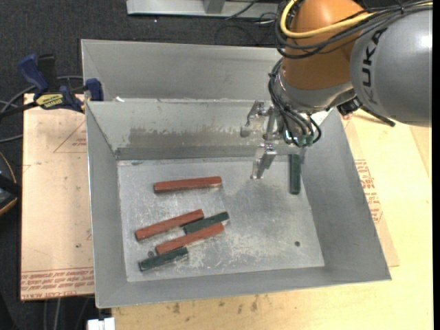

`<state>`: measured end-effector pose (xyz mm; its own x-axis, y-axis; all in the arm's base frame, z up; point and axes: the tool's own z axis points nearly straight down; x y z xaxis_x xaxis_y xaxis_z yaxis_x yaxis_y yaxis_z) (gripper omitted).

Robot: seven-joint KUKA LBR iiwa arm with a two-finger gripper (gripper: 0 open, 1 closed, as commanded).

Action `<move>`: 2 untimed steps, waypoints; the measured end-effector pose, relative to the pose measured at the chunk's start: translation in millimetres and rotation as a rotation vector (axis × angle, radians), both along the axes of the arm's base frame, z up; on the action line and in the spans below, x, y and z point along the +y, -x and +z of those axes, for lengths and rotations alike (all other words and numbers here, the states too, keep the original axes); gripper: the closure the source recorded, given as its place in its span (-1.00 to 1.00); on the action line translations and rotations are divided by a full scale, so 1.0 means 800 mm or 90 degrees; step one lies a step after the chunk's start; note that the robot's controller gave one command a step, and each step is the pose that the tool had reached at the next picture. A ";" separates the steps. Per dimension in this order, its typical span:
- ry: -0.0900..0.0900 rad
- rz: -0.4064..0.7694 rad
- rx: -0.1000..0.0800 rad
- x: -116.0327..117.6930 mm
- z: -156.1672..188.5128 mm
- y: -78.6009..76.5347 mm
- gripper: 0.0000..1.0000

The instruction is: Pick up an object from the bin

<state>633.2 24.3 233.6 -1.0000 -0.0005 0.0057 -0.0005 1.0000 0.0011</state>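
Currently gripper [278,172] hangs over bare floor at back-right of bin [103,205]; fingers apart, nothing betw. them. Best candidate: lone red-brown bar [188,184], left of gripper, lying flat, clear of the others. Heap of red & dark green bars [190,238] sits further fwd-left, some touching. Plan: take lone bar; turn wrist so fingers straddle its narrow width, centre at mid-length, descend straight, close only once both flank it
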 end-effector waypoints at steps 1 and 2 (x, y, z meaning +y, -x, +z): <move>0.000 0.000 -0.005 0.000 0.006 -0.002 -1.00; 0.000 0.014 -0.008 0.033 -0.062 0.027 -1.00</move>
